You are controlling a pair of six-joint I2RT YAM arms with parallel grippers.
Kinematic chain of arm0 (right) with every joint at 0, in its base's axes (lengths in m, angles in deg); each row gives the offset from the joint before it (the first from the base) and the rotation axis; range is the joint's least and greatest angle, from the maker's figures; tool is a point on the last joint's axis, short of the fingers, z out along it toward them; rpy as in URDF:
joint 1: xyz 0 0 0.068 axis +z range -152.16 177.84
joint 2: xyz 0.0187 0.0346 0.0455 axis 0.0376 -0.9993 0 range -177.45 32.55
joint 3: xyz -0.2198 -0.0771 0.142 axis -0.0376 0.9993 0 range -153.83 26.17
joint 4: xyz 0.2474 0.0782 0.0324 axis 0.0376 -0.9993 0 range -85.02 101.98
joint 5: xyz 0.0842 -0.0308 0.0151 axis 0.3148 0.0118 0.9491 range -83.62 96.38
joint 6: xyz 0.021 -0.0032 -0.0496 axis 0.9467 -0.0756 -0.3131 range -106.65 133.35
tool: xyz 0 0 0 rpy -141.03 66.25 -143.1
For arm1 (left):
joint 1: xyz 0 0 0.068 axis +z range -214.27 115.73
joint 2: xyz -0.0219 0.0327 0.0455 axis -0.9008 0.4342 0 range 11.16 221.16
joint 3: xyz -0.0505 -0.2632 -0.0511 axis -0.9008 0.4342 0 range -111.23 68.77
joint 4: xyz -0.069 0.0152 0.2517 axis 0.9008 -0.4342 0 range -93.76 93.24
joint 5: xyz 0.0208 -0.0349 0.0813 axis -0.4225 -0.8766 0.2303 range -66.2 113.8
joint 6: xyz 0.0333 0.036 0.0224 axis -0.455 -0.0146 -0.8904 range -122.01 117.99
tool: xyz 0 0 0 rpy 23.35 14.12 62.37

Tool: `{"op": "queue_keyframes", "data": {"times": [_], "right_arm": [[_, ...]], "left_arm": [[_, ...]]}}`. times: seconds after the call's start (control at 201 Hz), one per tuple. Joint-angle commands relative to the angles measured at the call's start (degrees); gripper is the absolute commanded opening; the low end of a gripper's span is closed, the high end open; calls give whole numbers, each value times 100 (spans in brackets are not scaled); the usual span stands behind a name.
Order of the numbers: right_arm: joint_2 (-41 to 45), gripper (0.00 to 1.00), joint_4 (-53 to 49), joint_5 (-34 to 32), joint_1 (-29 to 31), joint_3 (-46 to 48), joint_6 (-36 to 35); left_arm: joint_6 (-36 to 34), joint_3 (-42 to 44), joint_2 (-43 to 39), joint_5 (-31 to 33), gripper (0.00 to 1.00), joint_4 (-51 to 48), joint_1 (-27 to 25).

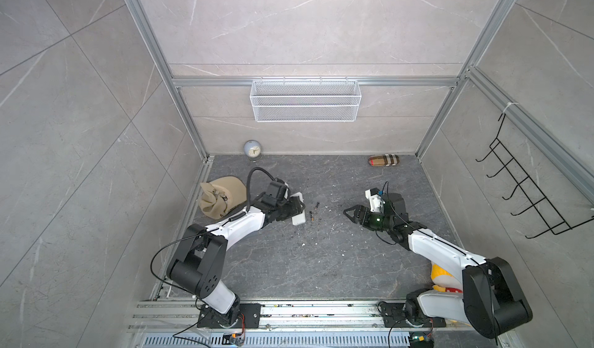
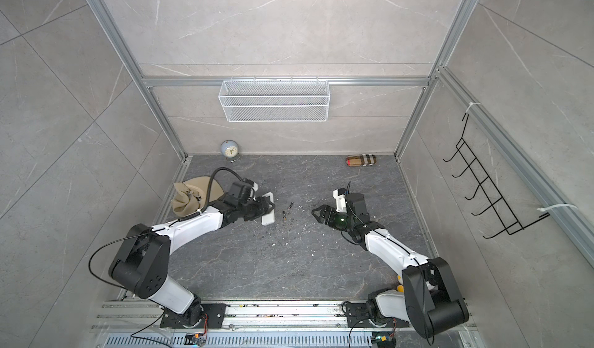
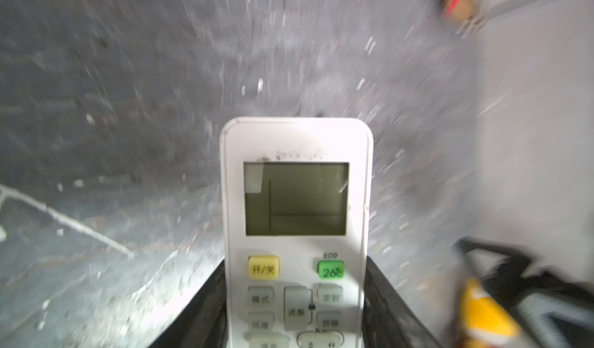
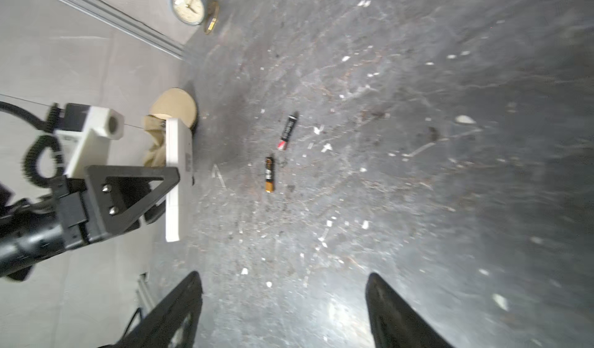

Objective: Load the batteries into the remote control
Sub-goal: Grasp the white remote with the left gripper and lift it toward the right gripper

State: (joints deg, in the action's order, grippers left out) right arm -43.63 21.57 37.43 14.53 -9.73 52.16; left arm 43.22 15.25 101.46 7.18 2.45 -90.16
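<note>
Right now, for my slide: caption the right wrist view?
Open right tool faces two batteries; left tool holds remote.

1. Walls (image 1: pixel 305 24): grey marble-look panels with pale veining, set in an aluminium frame (image 1: pixel 212 81).
2. Floor (image 1: pixel 321 259): dark grey stone-look surface, littered with white specks.
3. Fittings: white wire-mesh basket (image 1: pixel 305 96) hung on the rear rail; black wire hook rack (image 1: pixel 528 178) on the right wall.
4. Foot of the rear wall: round clock (image 1: pixel 252 149) and plaid pouch (image 1: pixel 384 160).

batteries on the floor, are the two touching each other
Apart. The right wrist view shows a strip of bare floor between the red-tipped battery and the orange-ended battery.
</note>
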Motion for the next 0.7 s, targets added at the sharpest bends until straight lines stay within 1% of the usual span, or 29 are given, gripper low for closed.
{"op": "queue_keyframes", "data": {"times": [0.0, 0.075, 0.149, 0.284, 0.304, 0.339, 0.398, 0.493, 0.588, 0.662, 0.697], "right_arm": [[-393, 80, 1257, 926, 247, -316, 760], [-691, 80, 1327, 1063, 486, -606, 851], [-959, 81, 1499, 1139, 665, -854, 1054], [-1363, 81, 2434, 1318, 792, -1076, 1855], [-1423, 81, 2580, 1351, 804, -1120, 1917], [-1539, 82, 2811, 1398, 825, -1188, 2235], [-1685, 86, 3102, 1471, 860, -1314, 2513], [-1767, 91, 3080, 1476, 896, -1492, 2565], [-1834, 94, 2897, 1478, 915, -1679, 2525], [-1930, 99, 2866, 1530, 948, -1852, 2566], [-1992, 99, 2852, 1557, 980, -1943, 2592]], "left_arm": [[788, 124, -83, -1211, 57, 1379, 329], [955, 107, -83, -1380, 57, 1582, 382], [1315, 148, -34, -1644, 57, 2134, 447], [2047, 222, 51, -1970, 57, 3187, 554], [2132, 207, 72, -1992, 57, 3290, 558], [2241, 173, 88, -2033, 57, 3390, 559], [2386, 90, 140, -2071, 57, 3489, 559], [2760, 71, 214, -2095, 57, 3956, 550], [3161, 74, 302, -2091, 57, 4490, 548], [3305, 0, 379, -2092, 57, 4597, 518], [3324, -46, 399, -2082, 57, 4589, 495]]}}
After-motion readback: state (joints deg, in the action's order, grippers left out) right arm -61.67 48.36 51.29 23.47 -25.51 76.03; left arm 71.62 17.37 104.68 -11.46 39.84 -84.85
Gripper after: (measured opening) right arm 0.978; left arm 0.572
